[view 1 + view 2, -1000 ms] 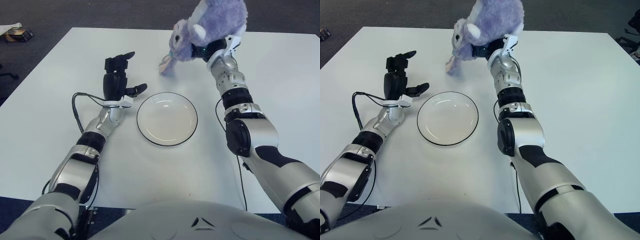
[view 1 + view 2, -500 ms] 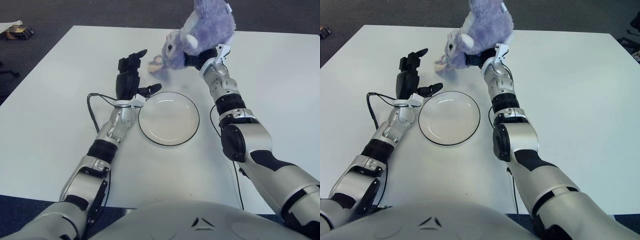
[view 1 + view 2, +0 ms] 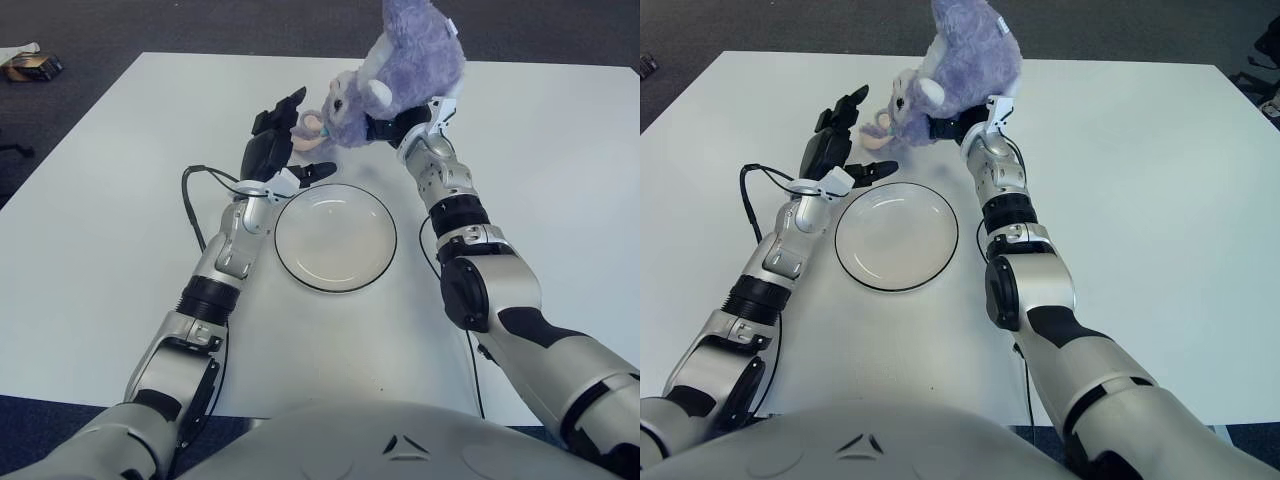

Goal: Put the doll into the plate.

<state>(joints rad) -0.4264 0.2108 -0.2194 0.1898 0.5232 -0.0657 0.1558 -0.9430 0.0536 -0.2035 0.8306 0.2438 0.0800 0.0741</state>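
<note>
Doll (image 3: pixel 405 65) hangs above the table's far side beyond the plate (image 3: pixel 336 237), gripped by the right hand (image 3: pixel 392 125) (arm stretched far). In the right eye view, the left hand (image 3: pixel 840 140) reaches toward it, fingers spread.

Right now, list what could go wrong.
The right hand holds the doll beyond the plate, not over it; a release here would probably drop it on the table. The open left hand shows close beside the doll's face and could bump it.
</note>
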